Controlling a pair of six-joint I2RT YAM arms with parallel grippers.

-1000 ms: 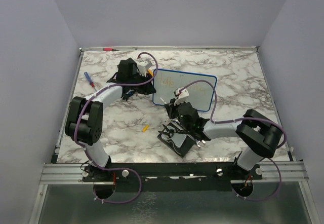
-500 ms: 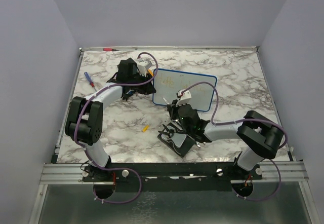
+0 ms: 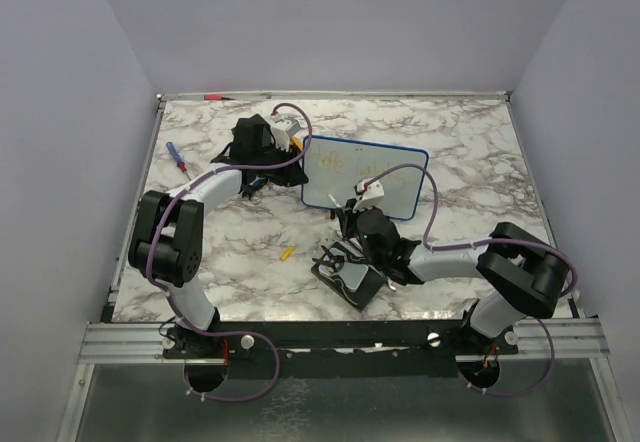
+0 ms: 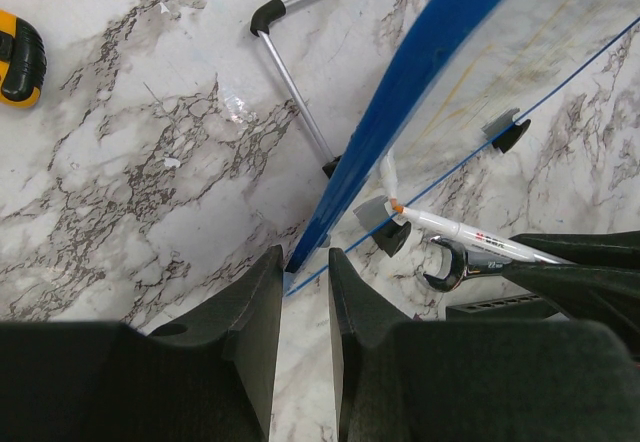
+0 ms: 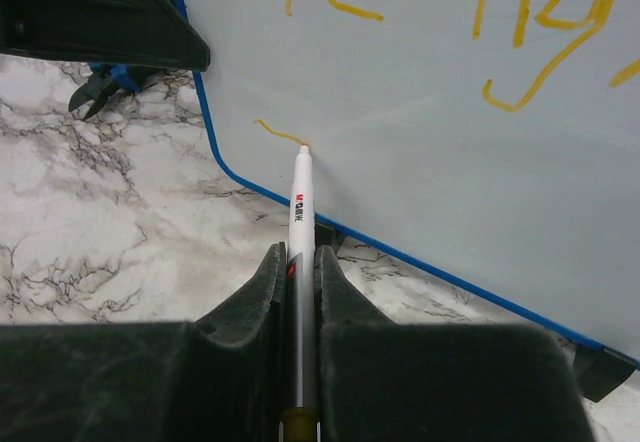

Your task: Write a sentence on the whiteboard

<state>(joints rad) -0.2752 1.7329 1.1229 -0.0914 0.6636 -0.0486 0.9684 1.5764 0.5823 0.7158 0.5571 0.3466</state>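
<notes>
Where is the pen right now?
Right wrist view: the pen is clamped in the right end effector, tip touching the whiteboard near its lower left corner, just inside the blue rim.

white marble table [image 3: 250,262], whiteboard [image 3: 335,187] standing on it, black pad [image 3: 352,292], blue screwdriver [image 3: 176,157], small orange piece [image 3: 287,253]

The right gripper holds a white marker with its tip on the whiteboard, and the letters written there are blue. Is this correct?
Not quite: the letters are orange-yellow, not blue; only the rim of the whiteboard is blue. The right wrist view shows it. The rest holds: the right gripper holds the white marker with its tip on the whiteboard.
</notes>
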